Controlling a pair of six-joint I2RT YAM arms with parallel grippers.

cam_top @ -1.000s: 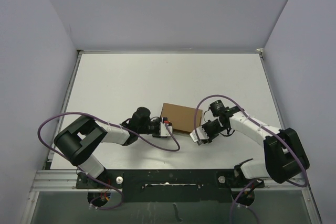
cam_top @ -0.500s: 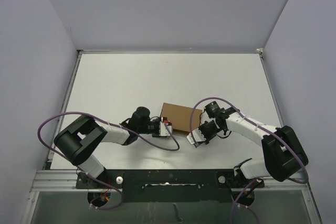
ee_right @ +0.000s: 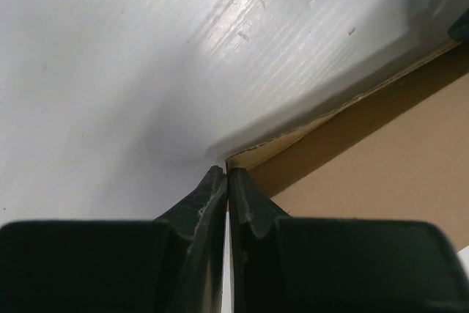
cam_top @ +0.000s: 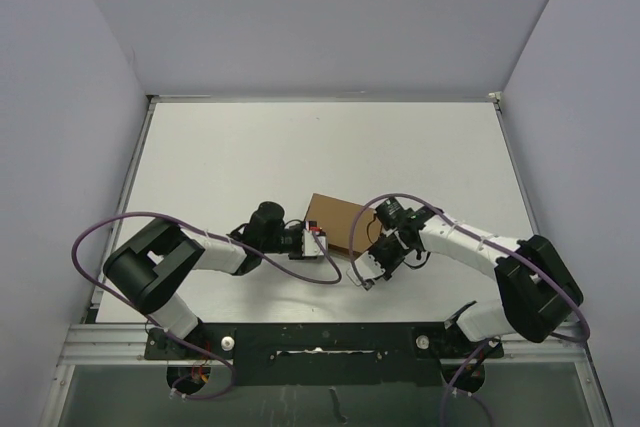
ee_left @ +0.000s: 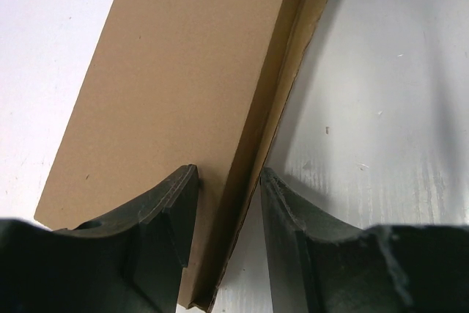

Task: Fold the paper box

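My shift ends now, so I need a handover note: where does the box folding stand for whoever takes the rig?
Left claw: closed on one side wall of the paper box.
Right claw: shut, tips at a flap corner; whether it pinches the cardboard is unclear.
Box: on the table, between the arms.
Done: body folded into a flat rectangle.
Left: a side flap sticks out loose; it likely needs tucking in.

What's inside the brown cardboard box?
You can't see inside. The flat brown cardboard box lies on the white table with its top panel folded over, covering whatever is in there. Only its plain top and one side wall show.
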